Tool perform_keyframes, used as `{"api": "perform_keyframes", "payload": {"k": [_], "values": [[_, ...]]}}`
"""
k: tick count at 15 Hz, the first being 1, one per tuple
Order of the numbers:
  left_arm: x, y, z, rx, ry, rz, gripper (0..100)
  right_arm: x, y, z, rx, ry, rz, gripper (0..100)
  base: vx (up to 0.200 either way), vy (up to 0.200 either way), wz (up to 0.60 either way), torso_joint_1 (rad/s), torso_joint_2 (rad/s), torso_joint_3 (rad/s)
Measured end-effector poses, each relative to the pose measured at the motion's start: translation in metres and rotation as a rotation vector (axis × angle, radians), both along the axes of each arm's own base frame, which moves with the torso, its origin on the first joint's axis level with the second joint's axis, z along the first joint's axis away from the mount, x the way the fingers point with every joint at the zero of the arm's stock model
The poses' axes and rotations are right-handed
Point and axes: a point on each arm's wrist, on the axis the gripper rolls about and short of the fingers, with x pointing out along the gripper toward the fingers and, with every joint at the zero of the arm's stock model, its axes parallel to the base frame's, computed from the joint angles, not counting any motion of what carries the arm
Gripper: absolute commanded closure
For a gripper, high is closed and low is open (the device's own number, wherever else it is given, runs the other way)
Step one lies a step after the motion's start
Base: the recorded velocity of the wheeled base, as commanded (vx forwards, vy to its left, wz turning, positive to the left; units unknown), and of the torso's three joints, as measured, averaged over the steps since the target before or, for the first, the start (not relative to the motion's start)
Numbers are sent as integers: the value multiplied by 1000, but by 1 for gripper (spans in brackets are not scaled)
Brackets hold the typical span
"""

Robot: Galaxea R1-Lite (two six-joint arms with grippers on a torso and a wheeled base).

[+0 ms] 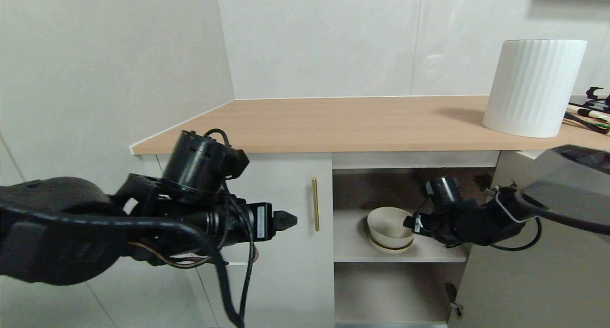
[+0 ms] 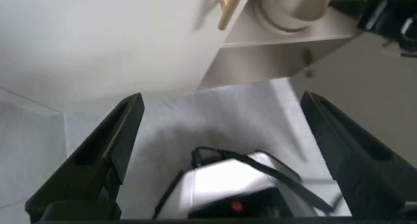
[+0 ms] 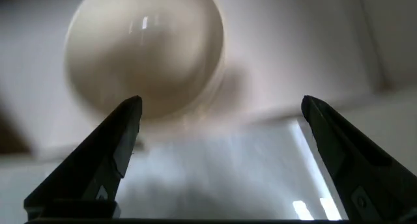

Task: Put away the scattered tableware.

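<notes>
Bowl [image 1: 388,224] sits upright on the middle shelf [image 1: 350,249] of the open cabinet [image 1: 414,159], nested on a flatter dish [image 1: 391,246], so the put-away step for this piece looks done or nearly so. Right tool [image 1: 411,221] hangs just beside the bowl's rim, inside the cabinet opening. Its wrist view shows the 2 fingers [image 3: 104,159] spread wide w/ nothing between them and the bowl beyond, so it grips nothing. Left tool [image 1: 286,220] is held in front of the closed left door [image 1: 286,185], on the side of the gold handle [image 1: 314,204]. Its fingers [image 2: 111,152] are also wide apart and empty.

Next move, as I judge it: draw the right arm straight back out w/o clipping the bowl or the open door [image 1: 524,280], then look for more tableware. The utensils [image 1: 588,114] at the right end of the counter [image 1: 333,123], beside the white ribbed canister [image 1: 533,87], are likely candidates.

Hard to make out:
- whether the right tool touches the bowl or is just apart from it;
- whether the dish below is a plate or a 2nd bowl;
- the count and type of the utensils, which the frame edge cuts off;
- the floor of the lower compartment, also cut off.
</notes>
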Motion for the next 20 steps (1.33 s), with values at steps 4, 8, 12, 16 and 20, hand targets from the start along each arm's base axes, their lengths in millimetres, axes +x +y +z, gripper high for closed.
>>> {"api": "perform_keyframes", "payload": {"k": [4,8,12,16,20], "values": [[-49,37,36,-61,-44,-14,0,-72,3,86,58,78,138,0,0,0,0,0,0,0],[-85,63,51,-104,-108,5,0,-153,6,147,104,65,295,0,0,0,0,0,0,0],[-100,78,56,-130,-148,36,0,-210,2,164,127,8,415,0,0,0,0,0,0,0],[-102,80,52,-157,-123,67,0,-231,-8,168,126,-2,440,0,0,0,0,0,0,0],[-108,81,47,-151,-106,63,0,-234,-10,170,130,-9,446,0,-150,0,0,4,4,2]]}}
